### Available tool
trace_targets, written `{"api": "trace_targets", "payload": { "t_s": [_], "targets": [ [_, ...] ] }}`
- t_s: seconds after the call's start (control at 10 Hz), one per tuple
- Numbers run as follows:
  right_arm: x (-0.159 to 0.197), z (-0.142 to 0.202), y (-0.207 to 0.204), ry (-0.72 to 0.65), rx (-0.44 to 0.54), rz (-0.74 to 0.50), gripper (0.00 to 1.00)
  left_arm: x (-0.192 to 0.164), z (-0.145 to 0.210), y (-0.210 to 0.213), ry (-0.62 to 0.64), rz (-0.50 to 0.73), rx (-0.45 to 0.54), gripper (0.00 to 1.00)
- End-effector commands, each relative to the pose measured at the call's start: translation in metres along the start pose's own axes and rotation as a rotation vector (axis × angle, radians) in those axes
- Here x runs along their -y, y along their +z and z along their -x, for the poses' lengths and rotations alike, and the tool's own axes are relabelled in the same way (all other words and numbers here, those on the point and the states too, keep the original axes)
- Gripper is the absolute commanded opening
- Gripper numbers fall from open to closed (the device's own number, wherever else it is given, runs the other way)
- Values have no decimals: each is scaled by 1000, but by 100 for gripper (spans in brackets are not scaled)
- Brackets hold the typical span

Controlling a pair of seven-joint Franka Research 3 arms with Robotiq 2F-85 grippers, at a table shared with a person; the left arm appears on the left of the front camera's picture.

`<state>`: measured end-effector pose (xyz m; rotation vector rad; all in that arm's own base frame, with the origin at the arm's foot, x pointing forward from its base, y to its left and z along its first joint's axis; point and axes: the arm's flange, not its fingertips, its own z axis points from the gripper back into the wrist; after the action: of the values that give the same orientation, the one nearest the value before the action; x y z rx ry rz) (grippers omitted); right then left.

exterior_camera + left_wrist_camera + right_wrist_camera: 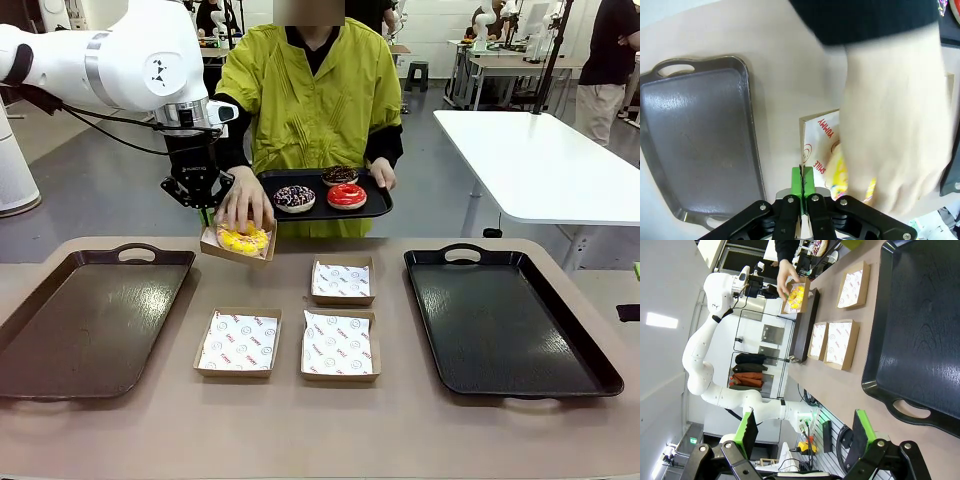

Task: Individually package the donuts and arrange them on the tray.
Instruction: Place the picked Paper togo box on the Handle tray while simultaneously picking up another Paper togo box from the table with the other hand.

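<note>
1. The left gripper (205,216) hangs at the left corner of the tilted box (225,252). Its fingers (808,177) are pinched together on the box's thin cardboard rim.
2. Inside that box, on white printed paper, lies the yellow-iced donut (243,240), a ring with bright yellow icing and small reddish marks. The person's hand (243,205) lies over its top, hiding its far half.
3. Just right of the box and a little higher, the person's other hand (383,176) holds a small black tray (375,208) with three donuts on it.
   - The sprinkled donut (294,198), chocolate with white and purple specks, sits nearest the box.
   - The dark chocolate donut (340,176) sits behind it.
   - The glossy red donut (347,196) sits to the right of the sprinkled one.
4. Well right of the box, the right gripper (805,432) has its fingers spread wide with nothing between them. It looks along the table (840,385).
</note>
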<state>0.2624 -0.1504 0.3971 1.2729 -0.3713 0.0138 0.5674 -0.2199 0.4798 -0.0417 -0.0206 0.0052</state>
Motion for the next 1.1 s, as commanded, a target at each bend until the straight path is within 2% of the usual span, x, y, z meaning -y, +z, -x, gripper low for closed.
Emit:
{"api": "trace_targets", "payload": {
  "t_s": [0.0, 0.9, 1.0],
  "targets": [
    [-1, 0, 0, 10, 5, -11, 100, -1, -1, 1, 1, 1, 5, 0],
    [0, 0, 0, 0, 0, 0, 100, 0, 0, 0, 0, 0, 0, 1],
    [-10, -26, -12, -40, -18, 58, 100, -11, -1, 5, -27, 12, -2, 1]
  ]
}}
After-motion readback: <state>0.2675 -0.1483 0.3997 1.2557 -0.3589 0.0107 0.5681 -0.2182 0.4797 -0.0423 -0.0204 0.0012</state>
